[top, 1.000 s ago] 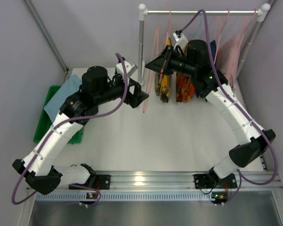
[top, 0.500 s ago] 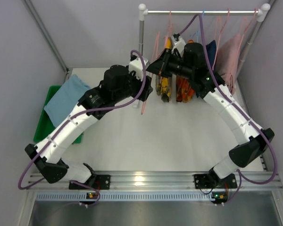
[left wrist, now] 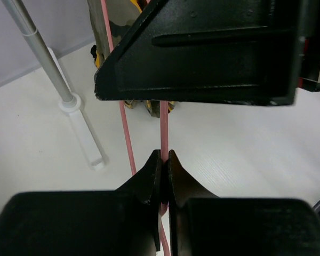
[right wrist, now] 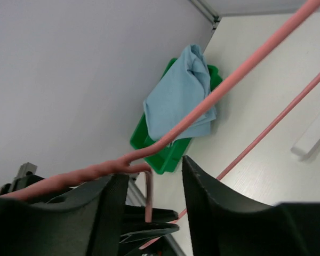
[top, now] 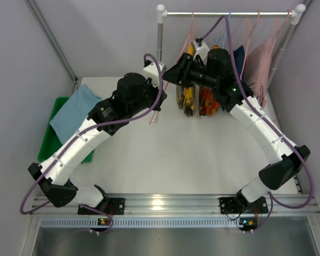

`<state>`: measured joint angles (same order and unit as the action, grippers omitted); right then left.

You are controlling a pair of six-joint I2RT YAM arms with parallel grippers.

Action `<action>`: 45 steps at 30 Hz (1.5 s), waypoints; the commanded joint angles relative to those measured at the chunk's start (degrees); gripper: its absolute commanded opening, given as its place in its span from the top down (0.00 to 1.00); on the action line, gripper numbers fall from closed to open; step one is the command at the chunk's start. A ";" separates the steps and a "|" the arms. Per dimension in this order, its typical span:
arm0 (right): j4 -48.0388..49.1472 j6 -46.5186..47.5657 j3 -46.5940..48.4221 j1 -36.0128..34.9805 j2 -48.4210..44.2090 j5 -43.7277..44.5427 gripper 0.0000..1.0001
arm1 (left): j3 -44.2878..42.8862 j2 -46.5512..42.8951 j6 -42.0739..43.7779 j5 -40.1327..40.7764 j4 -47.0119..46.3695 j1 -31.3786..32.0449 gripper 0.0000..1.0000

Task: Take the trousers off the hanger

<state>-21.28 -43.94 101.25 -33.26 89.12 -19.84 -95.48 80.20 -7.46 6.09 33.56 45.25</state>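
Note:
The yellow black-blotched trousers (top: 187, 99) hang folded from the rail (top: 229, 13); a strip of them (left wrist: 111, 24) shows in the left wrist view. The light blue trousers (top: 73, 109) (right wrist: 180, 95) lie over the green bin (top: 49, 133) (right wrist: 168, 154). My left gripper (top: 161, 98) (left wrist: 164, 158) is shut on a thin pink hanger wire (left wrist: 164, 128) (top: 154, 115) just left of the yellow pair. My right gripper (top: 173, 72) (right wrist: 152, 170) is open at the hanger's twisted neck (right wrist: 90, 173), which rests against its left finger (right wrist: 109, 208).
An orange-red patterned pair (top: 208, 101), a navy pair (top: 240, 56) and pink cloth (top: 262, 61) hang further right on the rail. The rack's white post (top: 160, 48) (left wrist: 40, 50) and its foot (left wrist: 85, 136) stand close to my left gripper.
My left arm swung right to the pink hanger and its jaws shut on the wire. My right gripper, shut at the hanger's neck before, has opened.

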 commanded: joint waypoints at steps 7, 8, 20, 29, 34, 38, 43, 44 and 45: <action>2.03 4.91 -1.14 -0.93 -6.05 1.29 0.01 | -0.67 -4.88 -4.92 3.76 -1.13 -1.31 1.00; 2.12 6.14 -2.10 -0.76 -6.67 1.64 0.01 | -0.58 -4.79 -5.36 4.02 -0.96 -1.74 1.00; 0.98 14.75 -10.45 5.29 -20.47 3.75 0.01 | -11.90 5.12 -5.46 8.59 -3.58 -2.63 1.00; -1.75 14.94 -11.34 11.63 -26.01 2.52 0.01 | -25.00 19.45 -5.89 6.32 -6.14 -7.44 1.00; -2.71 13.53 -11.69 14.88 -26.98 0.06 0.01 | -32.21 28.06 -13.97 -5.36 -4.47 -14.31 1.00; -2.89 13.80 -13.27 16.73 -27.77 -0.47 0.01 | -34.77 30.71 -14.25 -9.16 -5.61 -16.34 1.00; -2.54 13.36 -14.68 17.61 -28.21 -1.43 0.01 | -36.09 31.85 -11.96 -9.78 -6.93 -16.34 1.00; -2.28 13.18 -15.03 17.70 -28.13 -1.61 0.01 | -36.53 31.94 -11.87 -9.87 -7.02 -16.43 1.00; -2.10 13.09 -15.12 17.79 -28.21 -1.61 0.00 | -36.53 32.12 -11.96 -9.95 -7.02 -16.43 1.00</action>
<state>-23.68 -30.44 86.32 -16.69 62.08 -20.18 -128.35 113.03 -19.55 -1.80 31.22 28.80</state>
